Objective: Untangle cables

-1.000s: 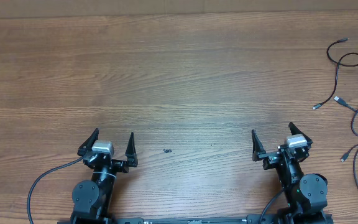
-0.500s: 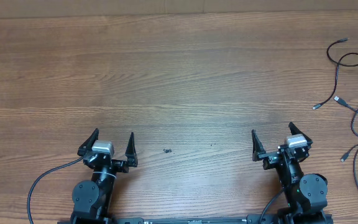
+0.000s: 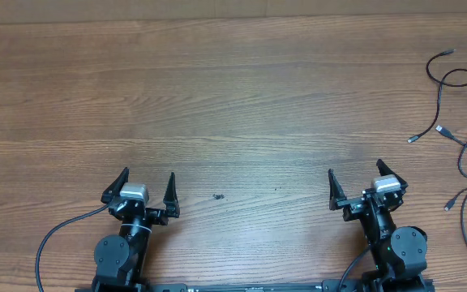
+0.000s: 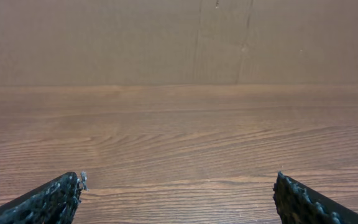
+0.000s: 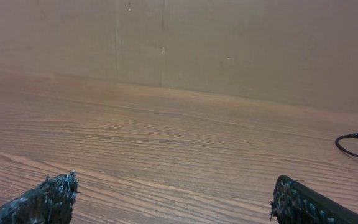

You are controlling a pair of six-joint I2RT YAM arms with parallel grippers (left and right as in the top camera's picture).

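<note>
From the overhead camera I have the left arm (image 3: 122, 247) at about 7 o'clock and the right arm (image 3: 396, 243) at about 5 o'clock, both at the near edge of the wooden worktop (image 3: 233, 97). The left jaws are spread wide with nothing between them, and the right jaws are spread just as wide and hold nothing. On the wrist cameras only the tips of the fingers (image 4: 48, 202) show, poking into the bottom corners, and the rest is cut off by the frame.

The cables (image 3: 439, 105) lie at the far right, between 2 and 4 o'clock, well apart from both arms. They are thin black cords in loose curls with small grey plug ends (image 3: 412, 139). Several loops run off the right edge, so I cannot see their full length. At this size I cannot tell where one cord crosses over or under another.

My right wrist camera catches one curl of them (image 5: 355, 135) at 3 o'clock, cut off by the edge. A small dark speck (image 3: 218, 195) sits between the arms, too small to identify.
</note>
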